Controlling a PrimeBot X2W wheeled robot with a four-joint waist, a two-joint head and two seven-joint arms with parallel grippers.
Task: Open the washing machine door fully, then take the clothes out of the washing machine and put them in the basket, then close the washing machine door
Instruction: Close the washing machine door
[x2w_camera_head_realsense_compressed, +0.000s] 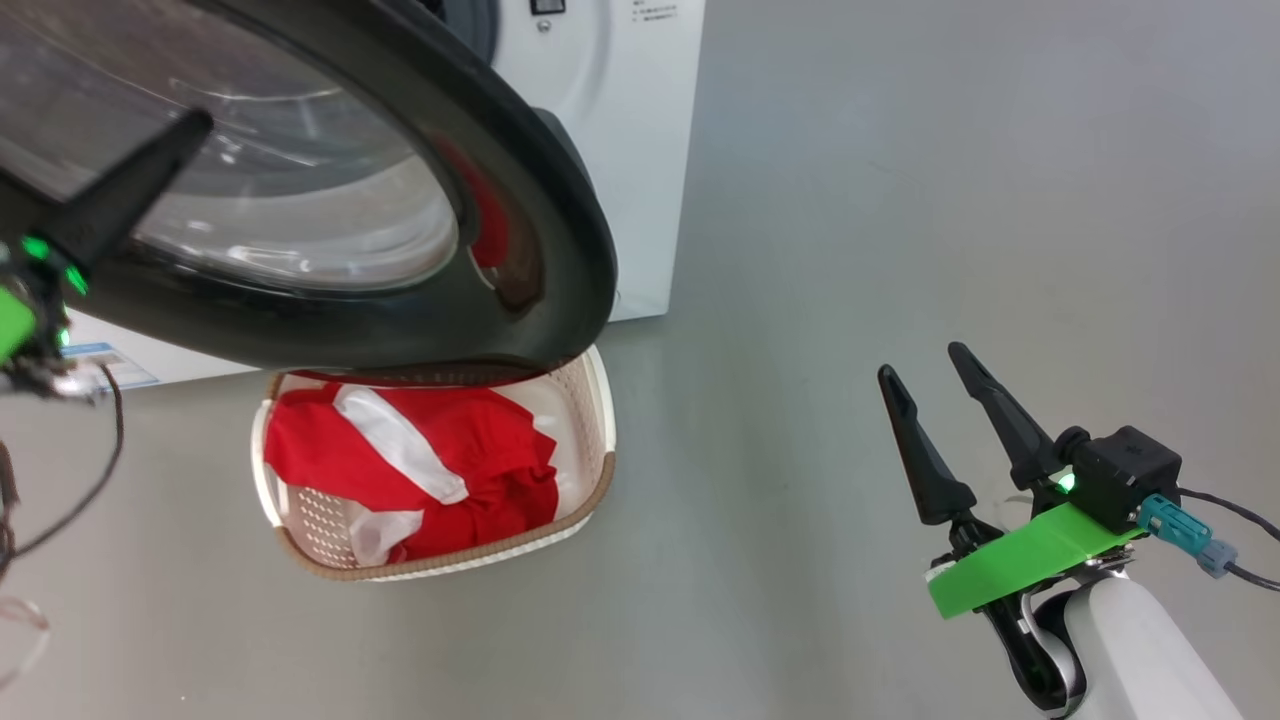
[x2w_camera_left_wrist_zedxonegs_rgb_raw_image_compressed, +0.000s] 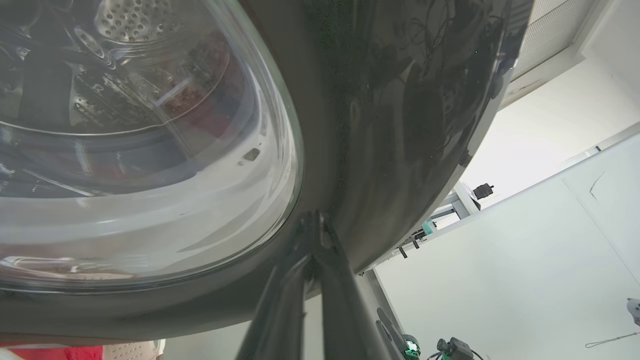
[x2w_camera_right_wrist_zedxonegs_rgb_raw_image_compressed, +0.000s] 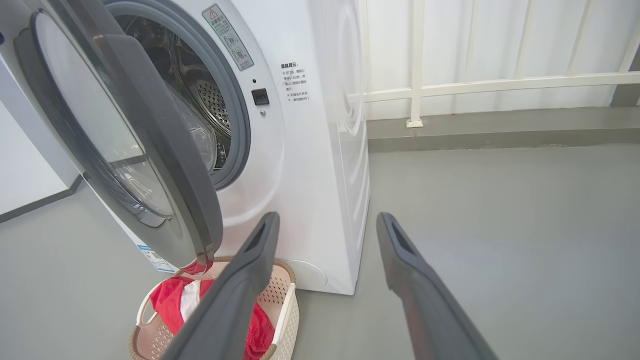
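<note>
The washing machine door (x2w_camera_head_realsense_compressed: 420, 200), black-rimmed with a clear glass bowl, stands partly open above the basket (x2w_camera_head_realsense_compressed: 590, 470). My left gripper (x2w_camera_head_realsense_compressed: 195, 125) is shut, its fingertips in front of the door's outer face; the left wrist view shows the tips (x2w_camera_left_wrist_zedxonegs_rgb_raw_image_compressed: 315, 220) over the black rim (x2w_camera_left_wrist_zedxonegs_rgb_raw_image_compressed: 400, 125) beside the glass. Red clothes (x2w_camera_head_realsense_compressed: 450, 460) with white stripes lie in the cream basket on the floor in front of the washing machine (x2w_camera_head_realsense_compressed: 640, 150). My right gripper (x2w_camera_head_realsense_compressed: 925, 360) hangs open and empty at the lower right, well away from the machine. In the right wrist view the door (x2w_camera_right_wrist_zedxonegs_rgb_raw_image_compressed: 165, 165), drum opening (x2w_camera_right_wrist_zedxonegs_rgb_raw_image_compressed: 200, 95) and basket (x2w_camera_right_wrist_zedxonegs_rgb_raw_image_compressed: 290, 305) all appear.
Grey floor (x2w_camera_head_realsense_compressed: 900, 200) stretches wide to the right of the machine. A white railing and wall (x2w_camera_right_wrist_zedxonegs_rgb_raw_image_compressed: 475, 80) run behind it. A cable (x2w_camera_head_realsense_compressed: 110, 440) dangles from my left wrist.
</note>
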